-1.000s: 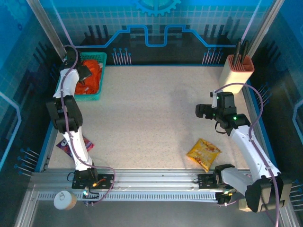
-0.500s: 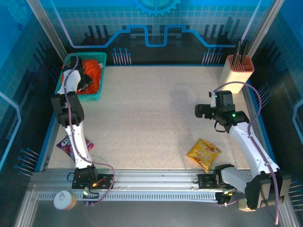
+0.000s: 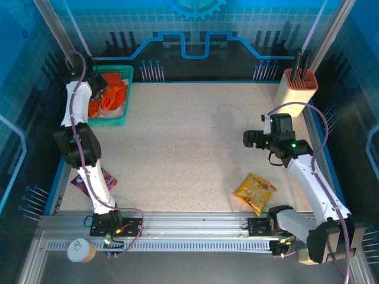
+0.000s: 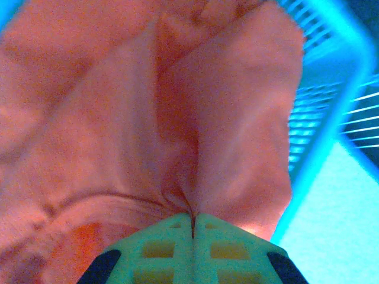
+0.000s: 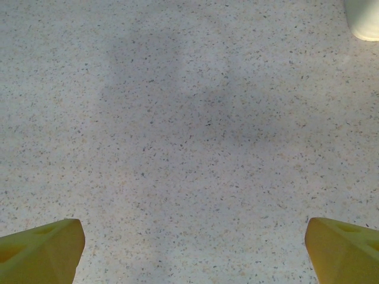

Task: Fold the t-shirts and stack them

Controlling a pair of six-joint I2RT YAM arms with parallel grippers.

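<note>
The orange t-shirt (image 3: pixel 112 89) lies bunched in the teal basket (image 3: pixel 121 120) at the far left corner of the table. A pale patch of fabric shows under it near the basket's front; whether that is the white t-shirt I cannot tell. My left gripper (image 3: pixel 98 90) reaches into the basket. In the left wrist view this gripper (image 4: pixel 192 218) is shut on a pinched fold of the orange t-shirt (image 4: pixel 118 118), with the basket wall (image 4: pixel 331 89) to the right. My right gripper (image 3: pixel 251 139) hovers open over bare table at the right, and its wrist view (image 5: pixel 192 254) has nothing between the fingertips.
A yellow-orange snack packet (image 3: pixel 254 192) lies near the front right. A pale holder with dark tools (image 3: pixel 295 87) stands at the far right corner. A purple packet (image 3: pixel 111 183) lies by the left arm's lower link. A white cup (image 3: pixel 80 249) sits on the rail in front.
The left gripper has gone from open to shut on the orange t-shirt in the basket, and it has risen a little. The right arm has barely moved.
</note>
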